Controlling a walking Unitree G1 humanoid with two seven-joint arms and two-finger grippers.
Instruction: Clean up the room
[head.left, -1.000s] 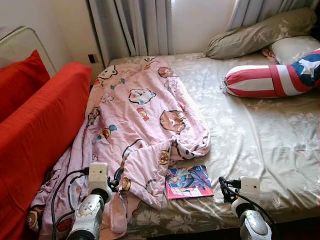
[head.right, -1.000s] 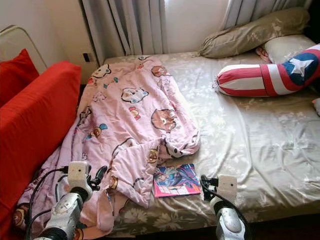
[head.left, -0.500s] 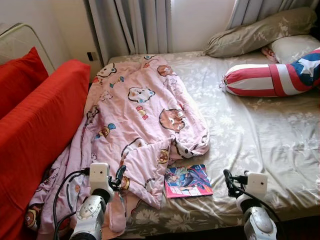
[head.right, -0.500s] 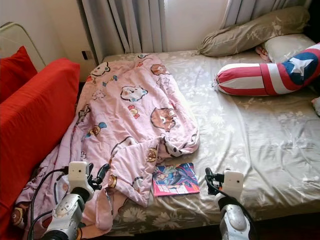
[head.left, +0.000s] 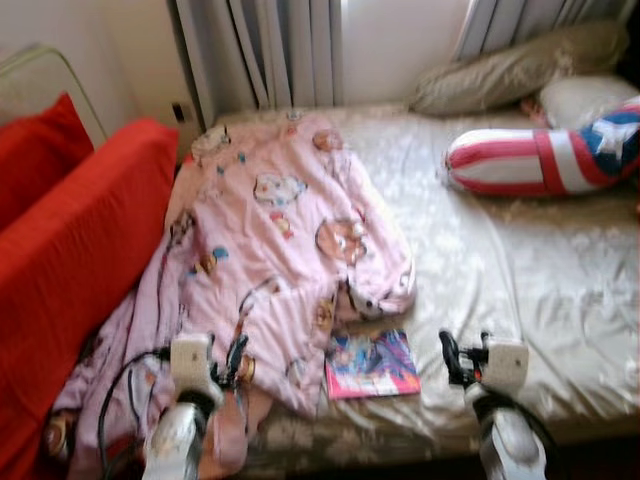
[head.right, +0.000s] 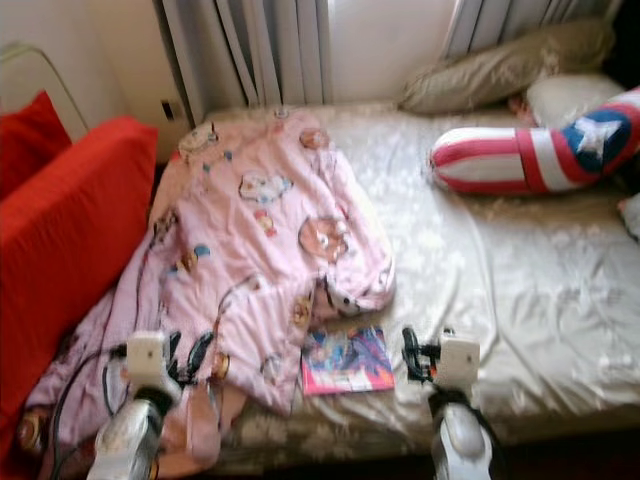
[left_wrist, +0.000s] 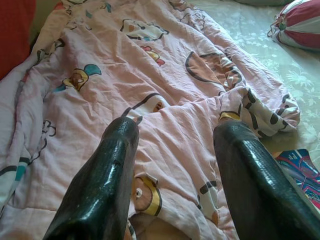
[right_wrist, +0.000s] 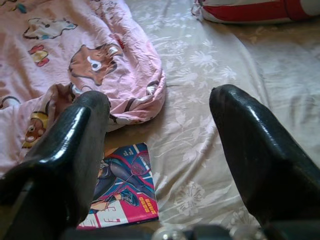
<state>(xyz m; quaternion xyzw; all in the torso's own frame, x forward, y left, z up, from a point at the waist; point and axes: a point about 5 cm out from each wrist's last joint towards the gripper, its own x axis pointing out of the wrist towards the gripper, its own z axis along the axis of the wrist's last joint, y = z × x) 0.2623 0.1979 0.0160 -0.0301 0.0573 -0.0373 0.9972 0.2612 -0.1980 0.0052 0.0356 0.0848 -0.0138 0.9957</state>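
Pink quilted fabric, the cartoon-print blanket (head.left: 285, 240), is lying crumpled over the left half of the bed (head.left: 520, 270), with one corner trailing off the near edge. The left gripper (left_wrist: 172, 165) is being held well above that near corner, its fingers spread wide and holding nothing. The right gripper (right_wrist: 160, 150) is likewise being held open and empty above the bare sheet; the comic book (right_wrist: 122, 187) is lying flat on the sheet beneath and beside its inner finger, close to the blanket's folded hem.

The step in hand is judged to be the approach to the bed, with either the blanket or the book as the first pick. The head views are blurred, so exact contact cannot be confirmed.

For the book, a flat item on soft bedding is being faced: one finger is best slid under a free edge rather than pressed down from above. For the blanket, a raised fold ahead of the left fingers is the better target, since flat cloth is likely to slip out.
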